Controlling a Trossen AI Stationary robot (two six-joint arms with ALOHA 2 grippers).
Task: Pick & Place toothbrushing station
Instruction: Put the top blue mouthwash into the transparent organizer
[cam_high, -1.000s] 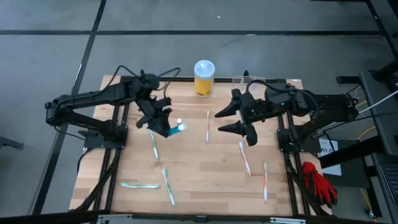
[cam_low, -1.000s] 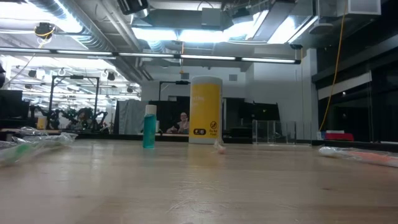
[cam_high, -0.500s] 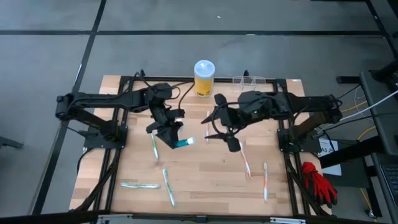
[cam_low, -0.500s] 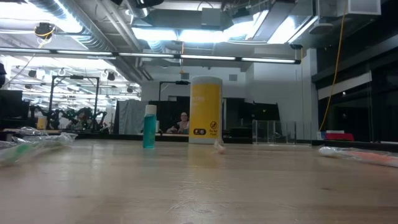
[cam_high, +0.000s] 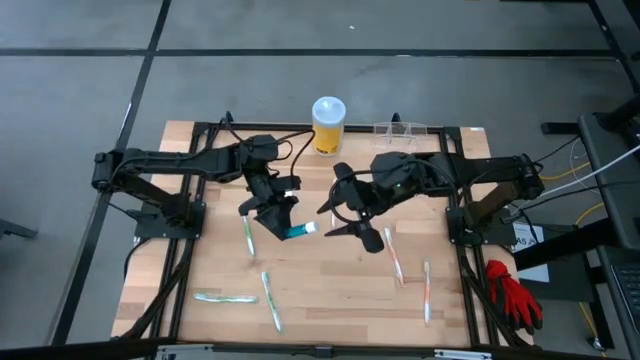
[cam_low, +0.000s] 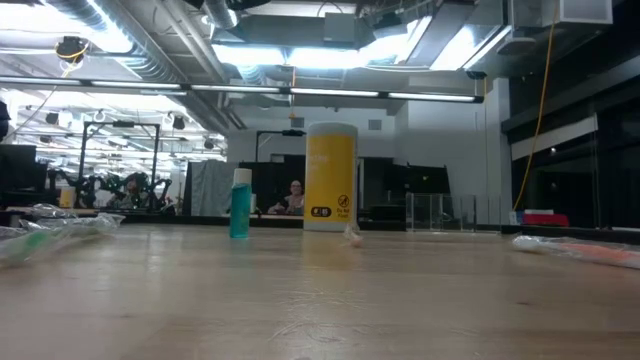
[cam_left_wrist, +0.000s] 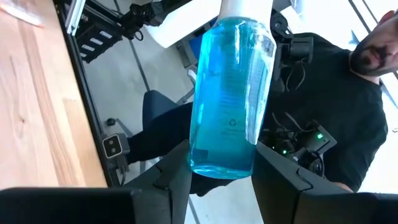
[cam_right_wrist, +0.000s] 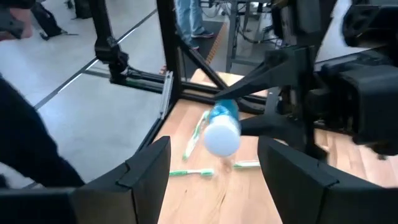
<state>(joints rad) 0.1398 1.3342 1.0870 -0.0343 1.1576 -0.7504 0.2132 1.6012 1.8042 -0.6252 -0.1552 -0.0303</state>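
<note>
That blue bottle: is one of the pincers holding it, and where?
Yes. The left pincer grips the blue bottle at its bottom end, white cap pointing outward. The right pincer is open and empty beside it.

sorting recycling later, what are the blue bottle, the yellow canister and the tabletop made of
Blue bottle: likely clear glossy plastic, since blue liquid shows through, with an opaque white cap.
Yellow canister: opaque, smooth, white-lidded; plastic or card, unclear.
Tabletop: pale wood planks with visible grain, matte.
</note>
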